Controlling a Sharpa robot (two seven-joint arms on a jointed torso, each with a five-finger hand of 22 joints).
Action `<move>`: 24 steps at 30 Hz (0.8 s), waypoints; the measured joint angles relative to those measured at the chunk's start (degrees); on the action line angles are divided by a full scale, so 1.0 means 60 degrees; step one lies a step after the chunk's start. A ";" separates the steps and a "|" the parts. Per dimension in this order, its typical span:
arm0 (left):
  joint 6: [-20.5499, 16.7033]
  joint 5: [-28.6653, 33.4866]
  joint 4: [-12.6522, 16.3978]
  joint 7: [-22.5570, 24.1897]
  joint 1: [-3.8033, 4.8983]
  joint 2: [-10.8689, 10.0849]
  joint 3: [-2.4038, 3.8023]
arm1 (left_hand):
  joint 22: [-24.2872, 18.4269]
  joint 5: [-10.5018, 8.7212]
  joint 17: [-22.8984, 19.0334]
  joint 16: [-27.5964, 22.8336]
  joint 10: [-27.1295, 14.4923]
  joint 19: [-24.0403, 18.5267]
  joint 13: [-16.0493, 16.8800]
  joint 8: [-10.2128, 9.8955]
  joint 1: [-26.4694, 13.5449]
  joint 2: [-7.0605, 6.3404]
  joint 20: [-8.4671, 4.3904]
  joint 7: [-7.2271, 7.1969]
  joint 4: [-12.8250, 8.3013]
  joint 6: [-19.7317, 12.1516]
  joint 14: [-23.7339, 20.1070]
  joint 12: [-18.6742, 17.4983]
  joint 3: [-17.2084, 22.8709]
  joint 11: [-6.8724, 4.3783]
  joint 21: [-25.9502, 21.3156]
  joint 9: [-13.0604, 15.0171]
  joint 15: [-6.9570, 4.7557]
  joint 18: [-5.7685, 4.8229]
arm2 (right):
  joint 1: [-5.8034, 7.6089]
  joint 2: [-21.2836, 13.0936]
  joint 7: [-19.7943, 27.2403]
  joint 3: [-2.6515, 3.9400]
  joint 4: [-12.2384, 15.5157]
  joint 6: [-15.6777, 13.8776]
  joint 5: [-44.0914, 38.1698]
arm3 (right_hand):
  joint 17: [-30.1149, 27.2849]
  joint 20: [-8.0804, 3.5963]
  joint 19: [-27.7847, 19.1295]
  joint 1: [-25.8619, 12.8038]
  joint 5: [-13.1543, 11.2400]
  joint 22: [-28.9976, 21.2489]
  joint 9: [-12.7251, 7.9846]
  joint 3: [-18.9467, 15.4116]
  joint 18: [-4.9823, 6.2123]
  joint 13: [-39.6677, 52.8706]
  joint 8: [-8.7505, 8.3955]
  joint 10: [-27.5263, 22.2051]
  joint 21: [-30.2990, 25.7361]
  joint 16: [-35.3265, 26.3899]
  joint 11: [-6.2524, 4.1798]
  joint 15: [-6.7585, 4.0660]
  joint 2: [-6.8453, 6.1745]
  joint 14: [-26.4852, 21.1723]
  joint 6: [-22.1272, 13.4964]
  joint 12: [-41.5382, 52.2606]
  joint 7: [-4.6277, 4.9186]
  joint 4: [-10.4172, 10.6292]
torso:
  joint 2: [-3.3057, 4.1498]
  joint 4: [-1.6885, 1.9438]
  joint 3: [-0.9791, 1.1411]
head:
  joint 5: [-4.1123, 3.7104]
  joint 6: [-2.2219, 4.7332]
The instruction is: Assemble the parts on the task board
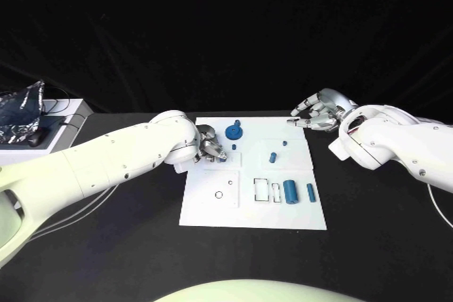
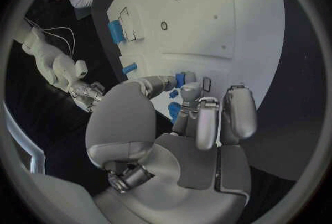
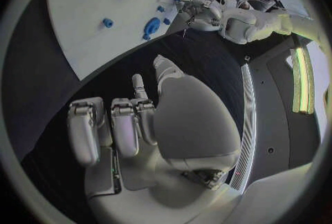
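Observation:
The white task board (image 1: 213,207) lies mid-table. On its far part stand a blue gear-shaped part (image 1: 234,130), a small peg (image 1: 283,143) and a short cylinder (image 1: 273,158). Two larger blue cylinders (image 1: 292,192) lie near its right edge. My left hand (image 1: 209,148) is over the board's left edge; in the left wrist view its thumb and a finger (image 2: 190,91) pinch a small blue part (image 2: 181,79). My right hand (image 1: 321,110) hovers off the board's far right corner, fingers (image 3: 114,130) curled in around nothing.
Outlined rectangular slots (image 1: 262,189) and a round hole (image 1: 219,194) mark the board's near half. A crinkled silver bag (image 1: 23,112) sits on a white box at the table's far left. Black table surrounds the board.

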 measured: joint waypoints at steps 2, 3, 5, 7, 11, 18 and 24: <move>-0.0046 0.0029 -0.0018 0.0010 -0.0003 0.0009 -0.0004 | 0.0059 0.0130 0.0000 0.0055 0.0135 0.0053 0.0070 0.0000 -0.0030 0.0019 -0.0012 -0.0025 0.0000 0.0132 -0.0019 0.0045 0.0000 -0.0004 0.0072 -0.0052 -0.0018 -0.0001 | -0.0002 0.0002 0.0000 0.0000 -0.0002 0.0003 0.0000 | 0.0000 0.0000 0.0000 0.0000 0.0000 0.0000 0.0000 0.0000 0.0000 0.0000 0.0000 0.0000 0.0000 0.0000 0.0000 0.0000 0.0000 0.0000 0.0000 0.0000 0.0000 0.0000 | 0.0000 -0.0001 0.0000 | 0.0005 0.0003; -0.0075 0.0053 -0.0031 0.0019 -0.0006 0.0015 -0.0006 | 0.0092 0.0202 0.0000 0.0056 0.0154 0.0065 0.0098 0.0000 -0.0044 0.0031 0.0000 -0.0035 0.0000 0.0199 -0.0028 0.0046 0.0000 -0.0020 0.0078 -0.0066 -0.0038 -0.0001 | -0.0004 0.0003 0.0000 0.0000 -0.0004 0.0005 0.0000 | 0.0000 0.0000 0.0000 0.0000 0.0000 0.0000 0.0000 0.0000 0.0000 -0.0001 0.0000 0.0000 0.0000 0.0000 0.0000 0.0000 0.0000 0.0000 0.0000 0.0000 0.0000 0.0000 | 0.0000 -0.0001 -0.0001 | 0.0008 0.0005; -0.0122 0.0093 -0.0056 0.0040 -0.0008 0.0035 -0.0007 | 0.0119 0.0273 0.0000 0.0056 0.0169 0.0065 0.0111 -0.0001 -0.0059 0.0040 0.0000 -0.0077 0.0000 0.0241 -0.0001 0.0047 0.0000 -0.0034 0.0078 -0.0071 -0.0067 0.0000 | -0.0006 0.0008 0.0000 0.0000 -0.0006 0.0008 0.0000 | 0.0000 0.0000 0.0000 0.0000 0.0000 -0.0001 0.0000 0.0000 0.0000 -0.0001 0.0000 0.0000 0.0000 0.0000 0.0000 0.0000 0.0000 0.0000 0.0000 0.0000 0.0000 0.0000 | 0.0001 -0.0001 0.0000 | 0.0017 0.0007; -0.0178 0.0138 -0.0083 0.0066 -0.0010 0.0054 -0.0010 | 0.0172 0.0517 0.0000 0.0056 0.0273 0.0109 0.0149 -0.0008 -0.0133 0.0016 -0.0044 -0.0104 -0.0010 0.0355 0.0001 0.0048 -0.0010 -0.0037 0.0144 -0.0207 -0.0069 -0.0001 | -0.0010 0.0012 0.0000 0.0000 -0.0009 0.0013 0.0000 | 0.0000 0.0000 0.0000 0.0000 0.0000 -0.0001 0.0000 0.0000 0.0000 -0.0001 0.0000 0.0000 0.0000 0.0000 0.0000 0.0000 0.0000 0.0000 0.0000 0.0000 0.0000 0.0000 | 0.0001 -0.0002 0.0000 | 0.0027 0.0007; -0.0241 0.0215 -0.0124 0.0099 -0.0014 0.0055 -0.0015 | 0.0233 0.1084 0.0000 0.0103 0.0455 0.0145 0.0218 -0.0032 -0.0187 -0.0037 -0.0079 -0.0167 -0.0160 0.0535 -0.0009 0.0057 -0.0160 -0.0122 0.0178 -0.0427 -0.0157 -0.0001 | -0.0018 0.0016 0.0000 0.0000 -0.0015 0.0023 0.0000 | 0.0000 0.0000 0.0000 0.0000 0.0000 -0.0001 -0.0001 0.0000 0.0000 -0.0001 0.0000 0.0000 0.0000 0.0000 0.0000 0.0000 0.0000 0.0000 0.0000 0.0000 0.0000 0.0000 | 0.0001 -0.0002 0.0005 | 0.0030 -0.0002; -0.0252 0.0328 -0.0176 0.0139 -0.0011 0.0045 -0.0017 | 0.0261 0.1476 0.0000 0.0102 0.0543 0.0167 0.0337 -0.0002 -0.0271 -0.0119 -0.0103 -0.0170 -0.0256 0.0638 0.0002 0.0132 -0.0256 -0.0141 0.0190 -0.0547 -0.0173 -0.0001 | -0.0026 0.0021 0.0000 0.0000 -0.0022 0.0045 0.0000 | 0.0000 0.0000 0.0000 0.0000 0.0000 -0.0002 -0.0001 0.0000 0.0000 -0.0002 0.0000 0.0000 0.0000 0.0000 0.0000 0.0000 0.0000 0.0000 0.0000 0.0000 0.0000 0.0000 | 0.0001 0.0001 0.0005 | 0.0031 -0.0011; -0.0200 0.0426 -0.0262 0.0160 0.0000 0.0068 -0.0017 | 0.0261 0.1477 0.0000 0.0102 0.0652 0.0167 0.0337 -0.0002 -0.0298 -0.0146 -0.0102 -0.0237 -0.0296 0.0708 0.0001 0.0141 -0.0296 -0.0241 0.0189 -0.0564 -0.0175 -0.0001 | -0.0029 0.0024 -0.0001 0.0000 -0.0026 0.0063 0.0000 | 0.0000 0.0000 0.0000 0.0000 0.0000 -0.0002 0.0012 0.0000 0.0000 -0.0002 -0.0001 0.0000 0.0000 0.0000 0.0000 0.0000 0.0000 0.0000 0.0001 0.0000 0.0000 0.0000 | 0.0004 0.0002 0.0007 | 0.0026 -0.0004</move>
